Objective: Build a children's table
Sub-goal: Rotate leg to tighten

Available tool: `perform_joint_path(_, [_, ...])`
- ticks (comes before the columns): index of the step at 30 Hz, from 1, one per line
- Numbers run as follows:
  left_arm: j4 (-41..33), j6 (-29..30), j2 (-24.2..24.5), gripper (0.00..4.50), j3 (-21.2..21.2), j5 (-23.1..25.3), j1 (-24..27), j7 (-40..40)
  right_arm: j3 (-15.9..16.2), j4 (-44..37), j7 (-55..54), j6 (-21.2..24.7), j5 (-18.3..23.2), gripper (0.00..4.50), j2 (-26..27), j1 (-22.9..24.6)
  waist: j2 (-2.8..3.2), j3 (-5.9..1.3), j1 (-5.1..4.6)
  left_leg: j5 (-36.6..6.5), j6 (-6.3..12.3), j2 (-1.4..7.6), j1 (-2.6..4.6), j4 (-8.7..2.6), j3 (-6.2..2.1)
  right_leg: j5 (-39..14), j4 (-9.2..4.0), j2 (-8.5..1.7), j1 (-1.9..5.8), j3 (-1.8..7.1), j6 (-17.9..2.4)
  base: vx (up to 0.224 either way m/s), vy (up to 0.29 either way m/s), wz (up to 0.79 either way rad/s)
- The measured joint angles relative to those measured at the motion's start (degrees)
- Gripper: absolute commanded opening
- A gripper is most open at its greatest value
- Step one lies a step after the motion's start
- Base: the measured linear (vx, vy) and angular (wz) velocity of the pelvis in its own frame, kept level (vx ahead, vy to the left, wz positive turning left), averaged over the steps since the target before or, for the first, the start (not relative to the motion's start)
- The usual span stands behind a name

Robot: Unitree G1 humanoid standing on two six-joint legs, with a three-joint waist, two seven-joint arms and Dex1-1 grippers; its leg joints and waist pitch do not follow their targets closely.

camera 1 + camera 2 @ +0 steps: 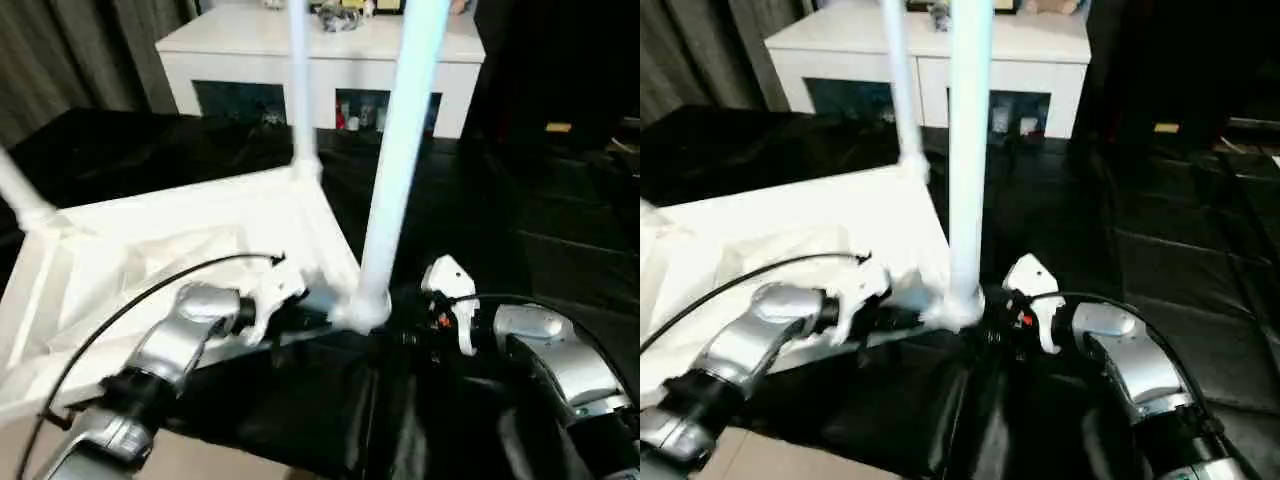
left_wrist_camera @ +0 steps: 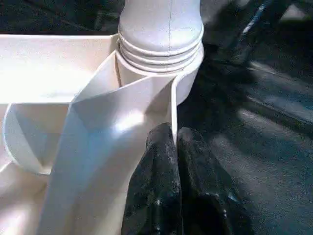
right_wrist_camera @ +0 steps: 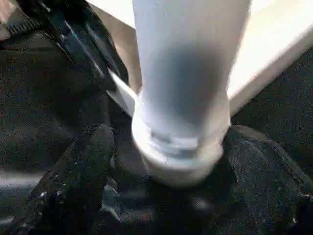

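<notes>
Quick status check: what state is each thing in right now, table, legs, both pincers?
children's table: upside down on the black mat, legs up.
near leg: upright, seated in its corner socket.
left pincer: shut on the table's rim.
right pincer: open, fingers either side of the leg's base.

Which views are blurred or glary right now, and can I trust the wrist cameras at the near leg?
Left eye view: near leg bright, soft-edged; table top washed out. Left wrist view: sharp at the leg's ribbed base, glare on the rim. Right wrist view: leg blurred, shadowed, fingers out of focus.
</notes>
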Motion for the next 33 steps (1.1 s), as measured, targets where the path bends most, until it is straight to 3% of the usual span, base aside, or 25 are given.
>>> perform_joint_path(5, [-1.87,0.78,0.67,0.0,-0.02,-0.05,0.79,-1.05,0.09,-0.14,1.2,0.0,0.23,3.8,0.29,-0.04,-0.06,0.04,0.19,0.0,0.0,0.0,-0.05,0.03,0.0,-0.01,-0.03,-0.01,-0.06,0.0,0.0,0.0,0.0,0.0])
perform_joint_path(16, [-3.07,2.24,0.83,0.0,0.19,-0.06,1.32,-1.63,-0.41,0.19,1.35,1.12,1.0,2.91,0.59,-0.25,-0.05,0.04,0.19,0.0,0.01,0.0,-0.05,0.06,0.01,-0.01,0.0,-0.01,-0.08,0.0,0.0,0.0,0.0,0.0])
perform_joint_path(24, [-3.72,3.17,1.17,0.0,0.4,-0.05,1.44,-1.9,-0.69,0.42,1.29,1.16,1.19,2.72,1.42,-0.22,-0.05,0.04,0.19,0.0,0.01,0.0,-0.05,0.06,0.01,-0.01,0.0,-0.01,-0.08,-0.01,0.0,0.0,0.0,0.0])
perform_joint_path(33, [5.85,3.05,-5.67,0.0,2.5,3.67,-4.09,12.21,-6.55,7.45,-22.52,3.38,-0.78,2.72,14.8,-2.89,-0.24,-0.03,-1.15,0.01,-0.01,-0.03,0.03,0.11,-0.03,-0.03,0.08,0.0,0.06,0.04,0.1,0.0,0.0,0.0])
